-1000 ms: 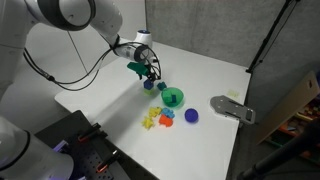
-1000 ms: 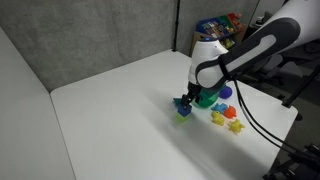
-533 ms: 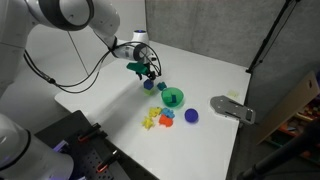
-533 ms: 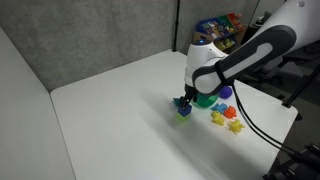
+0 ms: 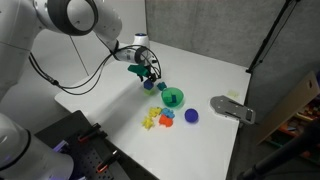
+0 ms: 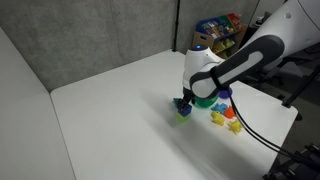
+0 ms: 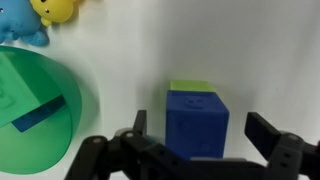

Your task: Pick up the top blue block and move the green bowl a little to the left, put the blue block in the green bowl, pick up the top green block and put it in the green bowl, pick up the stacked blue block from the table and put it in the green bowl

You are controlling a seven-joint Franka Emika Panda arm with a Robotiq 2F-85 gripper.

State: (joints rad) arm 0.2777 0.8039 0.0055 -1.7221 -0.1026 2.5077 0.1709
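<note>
In the wrist view a blue block (image 7: 197, 120) sits on top of a green block (image 7: 193, 86), of which only a strip shows behind it. My gripper (image 7: 203, 130) is open, with one finger on each side of the blue block and a gap on both sides. The green bowl (image 7: 30, 140) stands to the left of the stack; a dark blue patch shows on it and I cannot tell what it is. In both exterior views the gripper (image 5: 148, 78) (image 6: 183, 102) is low over the stack (image 6: 183, 111), next to the bowl (image 5: 173, 97) (image 6: 206, 100) on the white table (image 5: 200, 70).
A dark blue ball (image 5: 191, 116) and several small coloured toys (image 5: 155, 120) (image 6: 226, 118) lie beyond the bowl. A blue toy (image 7: 20, 25) and a yellow toy (image 7: 55, 8) show in the wrist view. A grey flat object (image 5: 232, 108) lies near the table edge.
The arm has shifted slightly and the gripper stays low around the block stack. The blocks and the bowl have not moved.
</note>
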